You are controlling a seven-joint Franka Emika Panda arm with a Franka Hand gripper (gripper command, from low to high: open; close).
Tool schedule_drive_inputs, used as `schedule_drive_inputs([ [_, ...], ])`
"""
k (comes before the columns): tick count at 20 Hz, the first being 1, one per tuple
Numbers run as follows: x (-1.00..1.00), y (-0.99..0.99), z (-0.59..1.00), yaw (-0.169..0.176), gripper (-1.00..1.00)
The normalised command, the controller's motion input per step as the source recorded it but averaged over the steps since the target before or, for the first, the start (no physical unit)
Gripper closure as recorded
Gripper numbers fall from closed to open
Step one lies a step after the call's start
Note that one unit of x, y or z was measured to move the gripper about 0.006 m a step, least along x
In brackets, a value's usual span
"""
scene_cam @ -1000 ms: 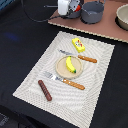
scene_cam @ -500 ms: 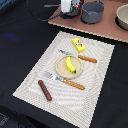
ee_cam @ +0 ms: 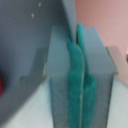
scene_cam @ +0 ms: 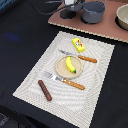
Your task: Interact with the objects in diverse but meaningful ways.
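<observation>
Start at the exterior view's left: your brown sausage stick lies on the pale woven placemat, well apart from the fingers, which sit at the far edge of the bench near the top of that view. Next to the right, an orange-handled fork lies just beside the round tan plate, and the yellow banana rests on that plate. Beyond the plate an orange-handled knife lies across the mat, and the flat yellow packet with red marks sits past it, nearer the fingers than anything else on the mat, though still apart from them.

On the reddish-brown board, a dark grey pot is held at its wall by the fingers, on their right in the exterior view. A pale bowl stands further right at the frame edge.

In the wrist view you see the teal pads pinching the thin grey wall of the pot between them, so the fingers are almost together. A sliver of red shows at the picture's edge; you cannot tell what it is.
</observation>
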Motion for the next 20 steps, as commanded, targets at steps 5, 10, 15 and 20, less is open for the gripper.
schedule_drive_inputs([
  [5,0.04,-0.91,0.12,0.039,1.00],
  [10,-0.01,-0.83,-0.01,0.081,1.00],
  [15,0.00,-0.80,-0.07,0.099,1.00],
  [20,0.02,-0.81,-0.08,0.105,1.00],
])
